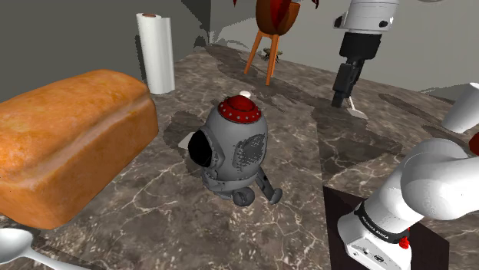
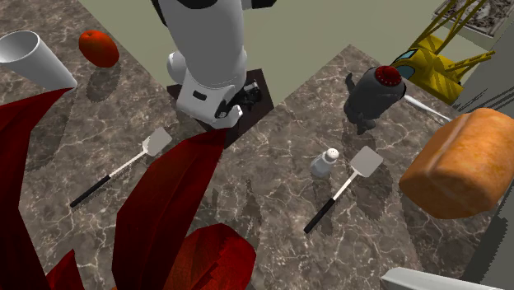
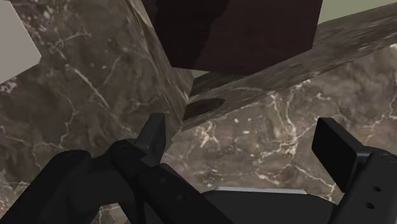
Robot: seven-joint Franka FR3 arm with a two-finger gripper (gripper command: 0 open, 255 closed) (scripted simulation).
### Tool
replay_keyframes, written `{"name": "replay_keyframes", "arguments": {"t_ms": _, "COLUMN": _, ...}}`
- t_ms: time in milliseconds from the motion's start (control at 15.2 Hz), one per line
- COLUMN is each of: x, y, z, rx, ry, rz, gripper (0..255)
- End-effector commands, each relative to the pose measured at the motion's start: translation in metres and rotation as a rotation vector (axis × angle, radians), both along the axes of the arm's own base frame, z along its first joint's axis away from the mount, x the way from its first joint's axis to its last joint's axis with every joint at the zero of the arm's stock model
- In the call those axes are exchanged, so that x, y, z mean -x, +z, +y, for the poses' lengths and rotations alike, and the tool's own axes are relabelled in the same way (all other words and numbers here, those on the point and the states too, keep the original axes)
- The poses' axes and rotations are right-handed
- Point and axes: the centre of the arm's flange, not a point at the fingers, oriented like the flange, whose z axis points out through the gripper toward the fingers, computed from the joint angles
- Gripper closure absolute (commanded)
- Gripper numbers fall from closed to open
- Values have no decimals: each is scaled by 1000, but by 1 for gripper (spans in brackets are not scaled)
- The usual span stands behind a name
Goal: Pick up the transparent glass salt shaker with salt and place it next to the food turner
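1. Marble, dark brown with pale veins, formed the counter (image 2: 264,206) on which everything lay.
2. The salt shaker (image 2: 324,162), a greyish clear body under a white cap, stood on the counter just beside the pale blade of the food turner (image 2: 342,191). It was on the blade's left in the second exterior view; whether the two touched could not be told.
3. That turner's black handle ran down and to the left in the same view. A bread loaf (image 2: 461,161) lay off to its right, and a grey toy with a red cap (image 2: 375,95) stood above the shaker.
4. A second food turner (image 2: 123,169) lay well apart from the shaker, on the far side of the dark stand (image 2: 257,109).
5. In the shoulder view the gripper (image 1: 338,98) hung pointing down, high above the counter and well apart from the grey toy.
6. In the wrist view the black fingers (image 3: 334,149) stood wide apart with nothing clasped between them, and bare marble lay beyond.
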Motion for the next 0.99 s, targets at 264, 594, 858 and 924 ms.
{"name": "replay_keyframes", "arguments": {"t_ms": 264, "x": -32, "y": 4, "z": 42, "rx": -3, "ry": -20, "rz": 11, "gripper": 0}}
{"name": "replay_keyframes", "arguments": {"t_ms": 594, "x": -74, "y": 8, "z": 93, "rx": -7, "ry": -45, "rz": 24, "gripper": 0}}
{"name": "replay_keyframes", "arguments": {"t_ms": 858, "x": -108, "y": 11, "z": 133, "rx": -11, "ry": -65, "rz": 35, "gripper": 0}}
{"name": "replay_keyframes", "arguments": {"t_ms": 924, "x": -117, "y": 12, "z": 143, "rx": -11, "ry": -70, "rz": 37, "gripper": 0}}
